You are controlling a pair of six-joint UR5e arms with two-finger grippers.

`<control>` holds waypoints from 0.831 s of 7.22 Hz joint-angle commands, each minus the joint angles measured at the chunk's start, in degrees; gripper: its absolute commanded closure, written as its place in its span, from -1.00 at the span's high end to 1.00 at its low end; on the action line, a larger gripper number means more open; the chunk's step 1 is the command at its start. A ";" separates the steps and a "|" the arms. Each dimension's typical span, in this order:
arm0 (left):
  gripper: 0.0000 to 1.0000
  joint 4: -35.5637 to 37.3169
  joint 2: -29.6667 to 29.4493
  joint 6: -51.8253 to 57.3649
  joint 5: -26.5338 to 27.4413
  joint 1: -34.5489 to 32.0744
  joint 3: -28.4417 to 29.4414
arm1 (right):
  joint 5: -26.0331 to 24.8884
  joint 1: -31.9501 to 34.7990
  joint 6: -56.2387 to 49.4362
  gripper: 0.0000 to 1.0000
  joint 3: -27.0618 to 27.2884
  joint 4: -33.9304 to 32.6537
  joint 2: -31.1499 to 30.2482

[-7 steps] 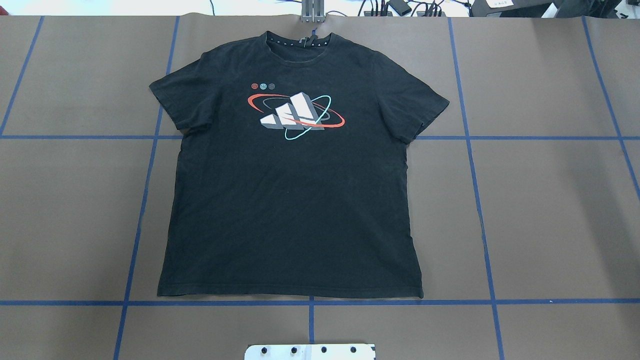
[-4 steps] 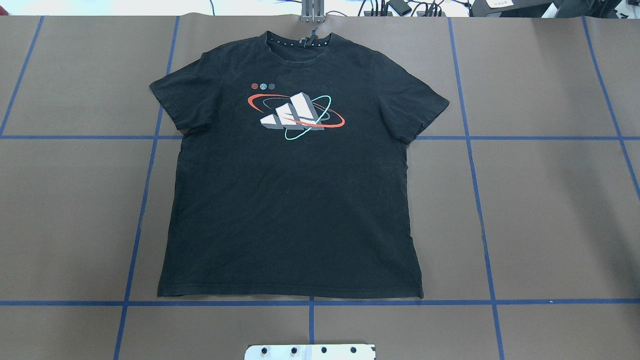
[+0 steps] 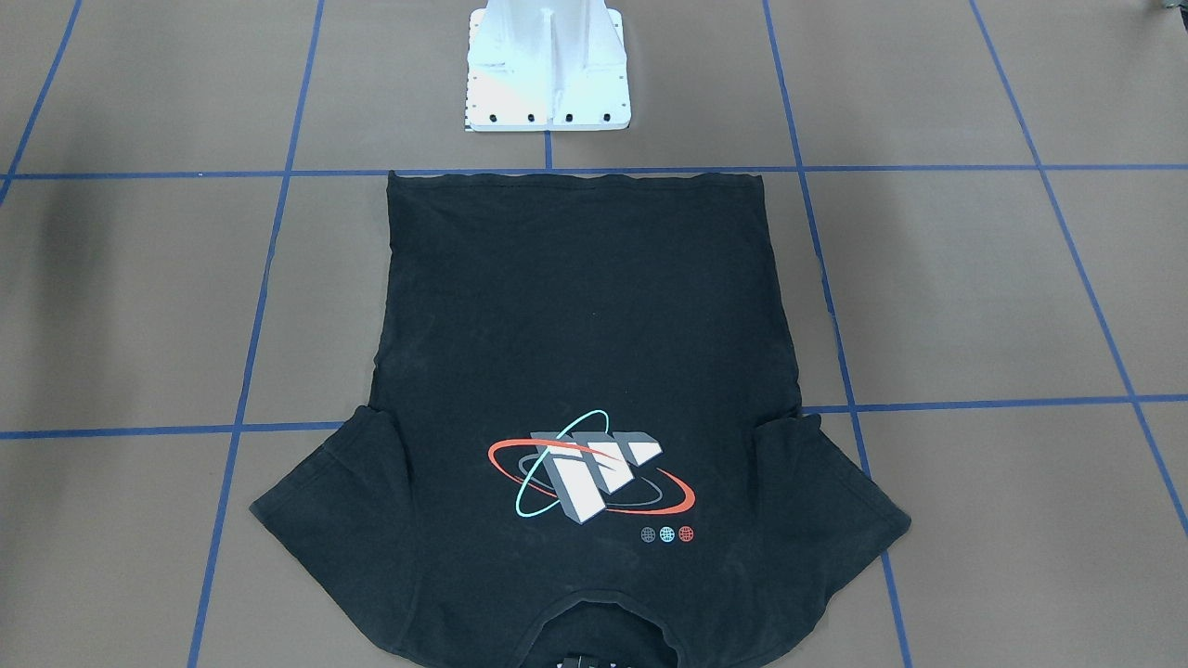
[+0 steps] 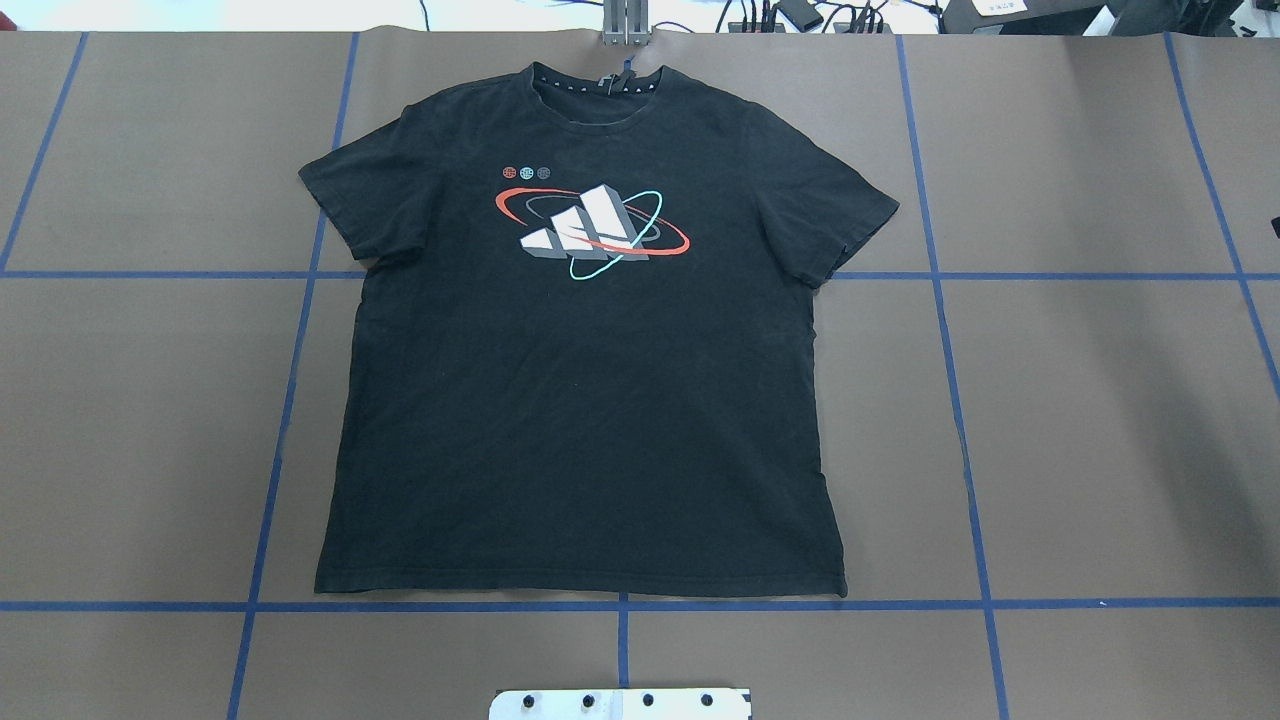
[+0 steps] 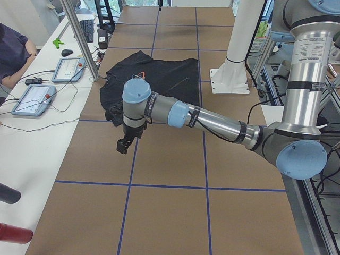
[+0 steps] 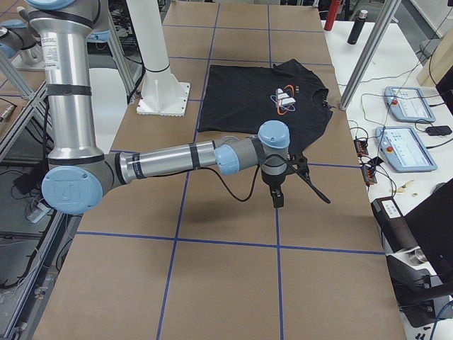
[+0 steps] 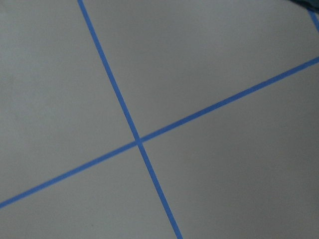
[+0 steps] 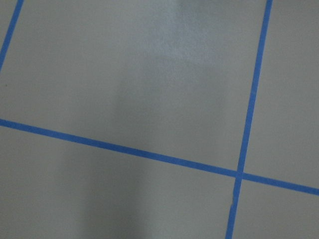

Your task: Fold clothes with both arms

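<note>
The black T-shirt lies flat and spread out, print up, collar and dotted neck tag at the far edge. It also shows in the front-facing view. My left gripper hangs over bare table just off the shirt's left sleeve side. My right gripper hangs over bare table off the right sleeve side. I cannot tell whether either is open or shut. A dark sliver shows at the overhead view's right edge. Both wrist views show table and tape, the left one also a bit of the shirt.
Brown table paper with blue tape lines. The white pedestal base stands at the robot's side of the shirt hem. Operator tablets, cables and a metal post lie beyond the far table edge.
A small dark sliver has appeared at the right edge of the overhead view. The shirt has not moved.
</note>
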 commanded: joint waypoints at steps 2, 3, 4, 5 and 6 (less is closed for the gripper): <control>1.00 -11.59 -7.55 -2.86 -1.19 0.99 13.71 | 0.60 -4.39 6.02 0.99 -8.69 0.90 11.16; 1.00 -15.26 -8.10 -10.81 -4.59 1.43 14.97 | 0.60 -6.50 11.88 0.99 -9.40 0.98 13.89; 1.00 -22.08 -8.19 -20.63 -4.97 4.83 16.20 | 0.60 -7.74 16.90 0.99 -10.88 0.99 16.96; 1.00 -27.72 -8.20 -27.87 -4.80 8.26 17.17 | 0.60 -9.84 24.35 0.99 -12.38 3.33 19.16; 1.00 -30.30 -8.20 -29.94 -4.71 10.64 17.53 | 0.34 -12.21 31.99 0.99 -15.96 10.93 20.75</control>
